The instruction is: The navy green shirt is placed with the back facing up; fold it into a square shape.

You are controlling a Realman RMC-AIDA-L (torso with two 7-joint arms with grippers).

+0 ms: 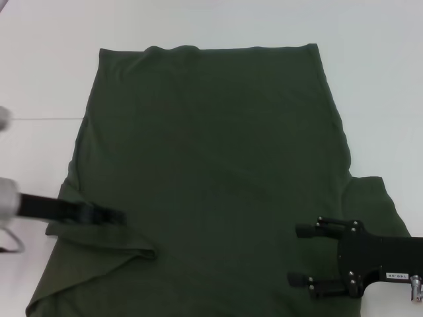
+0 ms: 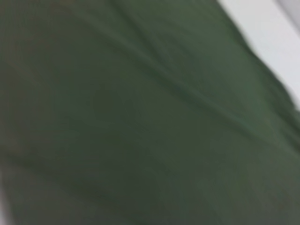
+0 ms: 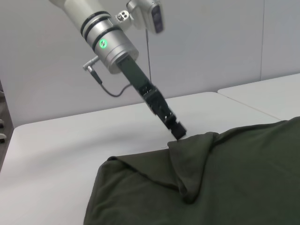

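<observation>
Head view: the navy green shirt (image 1: 211,178) is spread flat on the white table (image 1: 39,79), plain side up, its left sleeve folded inward (a bit bunched). Above that fold is the left gripper (image 1: 119,217), angled down. The right gripper (image 1: 301,254) is held over the right hem, fingers spread.

A silver cylindrical left arm (image 3: 101,35) with black rings, a green light and a thin black cable is seen, plus a screw-studded, white-labelled black right gripper (image 1: 307,254).
</observation>
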